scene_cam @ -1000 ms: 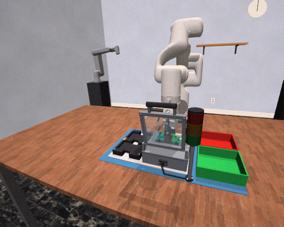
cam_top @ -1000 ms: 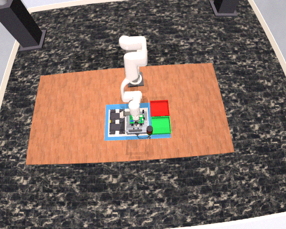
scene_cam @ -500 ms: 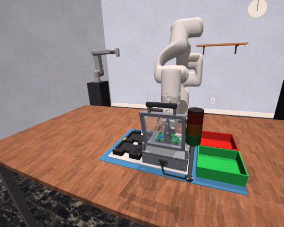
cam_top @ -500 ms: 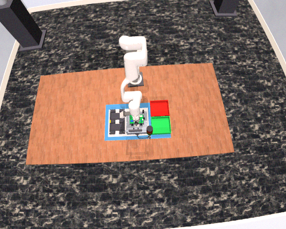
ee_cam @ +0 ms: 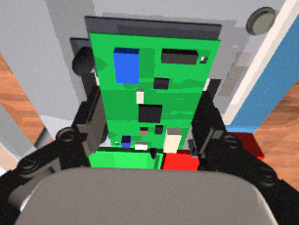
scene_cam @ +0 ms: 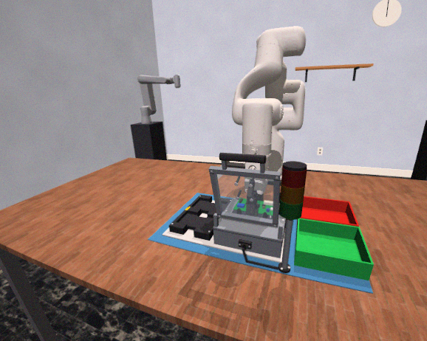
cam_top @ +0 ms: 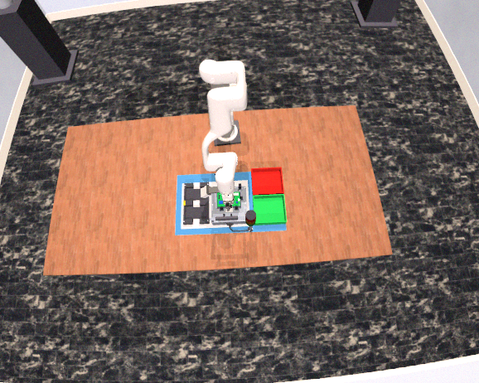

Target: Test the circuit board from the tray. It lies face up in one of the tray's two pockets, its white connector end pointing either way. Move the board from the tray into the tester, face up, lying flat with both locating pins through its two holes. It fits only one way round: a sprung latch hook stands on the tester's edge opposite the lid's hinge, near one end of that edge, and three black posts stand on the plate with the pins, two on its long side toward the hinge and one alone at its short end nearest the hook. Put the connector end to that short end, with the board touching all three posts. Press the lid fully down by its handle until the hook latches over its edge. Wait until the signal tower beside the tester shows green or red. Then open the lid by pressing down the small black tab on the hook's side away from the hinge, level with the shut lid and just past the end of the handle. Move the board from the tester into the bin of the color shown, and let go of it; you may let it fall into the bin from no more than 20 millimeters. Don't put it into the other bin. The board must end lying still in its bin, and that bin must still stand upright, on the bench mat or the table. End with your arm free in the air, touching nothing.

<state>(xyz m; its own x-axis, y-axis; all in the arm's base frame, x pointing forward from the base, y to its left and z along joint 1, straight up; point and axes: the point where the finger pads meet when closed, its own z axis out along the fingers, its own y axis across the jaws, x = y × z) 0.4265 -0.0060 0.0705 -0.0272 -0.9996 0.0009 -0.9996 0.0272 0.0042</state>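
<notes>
The circuit board (cam_top: 222, 205) (scene_cam: 261, 209) (ee_cam: 124, 108) is face up over the tester (cam_top: 229, 215) (scene_cam: 248, 236), its white connector toward the bins. My gripper (cam_top: 228, 204) (ee_cam: 149, 102) points down, shut on the board's two long edges. The board looks slightly above the plate; the pins are hidden beneath it. A black post (ee_cam: 83, 62) shows beside the board's long side. The tester's lid (scene_cam: 276, 199) stands open, its handle (scene_cam: 242, 158) on top. The tray (cam_top: 196, 212) (scene_cam: 202, 232) has two pockets, both without a board. The signal tower (cam_top: 250, 218) (scene_cam: 293, 190) looks unlit.
The red bin (cam_top: 267, 181) (scene_cam: 329, 211) and the green bin (cam_top: 268, 209) (scene_cam: 329, 243) stand upright beside the tester. The raised lid and the tower stand close to my gripper on the hinge side. A cable (scene_cam: 261, 263) runs from the tester to the tower's foot.
</notes>
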